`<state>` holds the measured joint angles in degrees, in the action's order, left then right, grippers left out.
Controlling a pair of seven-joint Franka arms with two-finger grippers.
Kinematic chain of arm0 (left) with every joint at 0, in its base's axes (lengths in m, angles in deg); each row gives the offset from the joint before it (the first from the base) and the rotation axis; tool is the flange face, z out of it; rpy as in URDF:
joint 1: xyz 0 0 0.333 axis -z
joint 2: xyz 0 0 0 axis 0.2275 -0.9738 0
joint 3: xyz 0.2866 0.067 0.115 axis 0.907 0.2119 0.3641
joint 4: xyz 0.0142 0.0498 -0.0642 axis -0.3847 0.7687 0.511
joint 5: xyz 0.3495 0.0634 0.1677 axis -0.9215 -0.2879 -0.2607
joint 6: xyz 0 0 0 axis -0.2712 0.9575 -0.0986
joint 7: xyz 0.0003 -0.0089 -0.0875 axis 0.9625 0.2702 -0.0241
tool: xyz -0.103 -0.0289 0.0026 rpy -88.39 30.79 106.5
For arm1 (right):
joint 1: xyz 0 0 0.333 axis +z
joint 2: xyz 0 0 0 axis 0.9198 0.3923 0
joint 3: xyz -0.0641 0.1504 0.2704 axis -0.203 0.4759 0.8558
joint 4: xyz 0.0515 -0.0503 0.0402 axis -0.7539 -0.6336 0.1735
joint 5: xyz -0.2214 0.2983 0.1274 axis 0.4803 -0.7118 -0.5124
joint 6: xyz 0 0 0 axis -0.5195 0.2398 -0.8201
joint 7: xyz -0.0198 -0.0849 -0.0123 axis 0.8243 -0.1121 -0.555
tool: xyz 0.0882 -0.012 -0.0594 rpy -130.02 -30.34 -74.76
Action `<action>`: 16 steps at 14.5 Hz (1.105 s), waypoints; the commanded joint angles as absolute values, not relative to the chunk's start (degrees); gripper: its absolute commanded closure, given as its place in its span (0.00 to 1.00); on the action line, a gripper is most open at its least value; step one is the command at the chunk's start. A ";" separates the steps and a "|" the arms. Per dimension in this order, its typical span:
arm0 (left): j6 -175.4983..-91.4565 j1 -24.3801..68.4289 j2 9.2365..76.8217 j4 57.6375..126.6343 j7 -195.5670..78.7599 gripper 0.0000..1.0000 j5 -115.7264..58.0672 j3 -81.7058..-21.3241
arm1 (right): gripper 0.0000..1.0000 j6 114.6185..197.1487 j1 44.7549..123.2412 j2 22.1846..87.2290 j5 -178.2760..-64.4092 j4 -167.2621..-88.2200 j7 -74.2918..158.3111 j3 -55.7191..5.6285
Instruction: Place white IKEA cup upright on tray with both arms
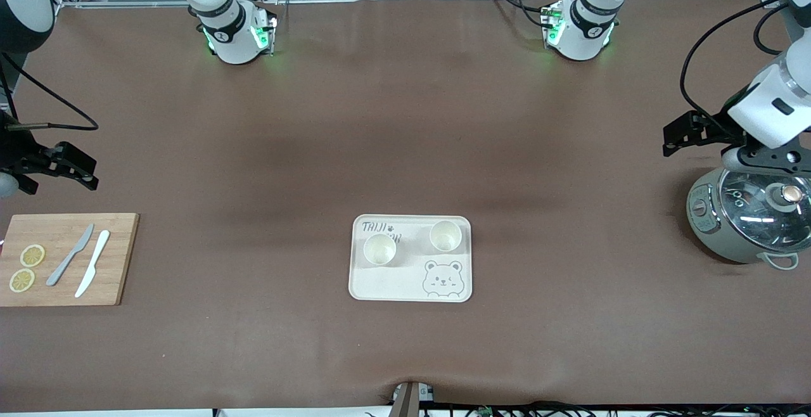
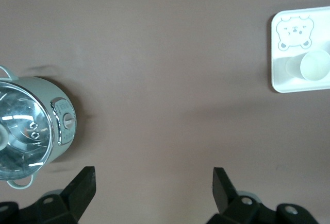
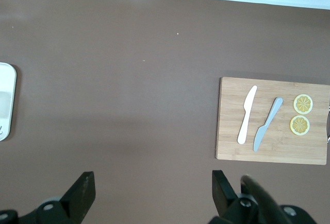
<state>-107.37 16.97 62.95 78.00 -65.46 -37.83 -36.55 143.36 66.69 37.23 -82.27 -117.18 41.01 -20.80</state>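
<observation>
The cream tray [image 1: 393,285] with the bear drawing lies in the middle of the table, toward the front camera. Two white cups stand upright on it: one [image 1: 379,250] toward the right arm's end, the other [image 1: 445,236] toward the left arm's end. I cannot tell which is the IKEA cup. My left gripper [image 1: 689,133] hangs open and empty in the air beside the cooker, away from the tray. My right gripper [image 1: 63,168] hangs open and empty above the table by the cutting board. The left wrist view shows the open left gripper [image 2: 153,183], the tray [image 2: 281,82] and one cup [image 2: 315,65]. The right wrist view shows the open right gripper [image 3: 153,183] and the tray's edge [image 3: 5,100].
A wooden cutting board [image 1: 114,258] with two knives and two lemon slices lies at the right arm's end; it also shows as the board [image 3: 273,147] in the right wrist view. A grey cooker [image 1: 709,239] with a glass lid stands at the left arm's end.
</observation>
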 commanded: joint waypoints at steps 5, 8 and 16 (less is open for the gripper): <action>-105.87 16.58 62.94 77.68 -64.95 0.00 -36.50 -36.62 | 0.00 143.27 65.67 37.22 -81.68 -116.87 40.80 -19.95; -105.87 16.40 63.11 77.41 -65.02 0.00 -36.77 -36.62 | 0.00 143.36 65.76 37.22 -81.68 -116.87 40.80 -19.95; -105.87 15.96 63.20 77.33 -66.26 0.00 -36.59 -36.53 | 0.00 143.10 65.76 37.22 -81.68 -116.87 41.07 -19.95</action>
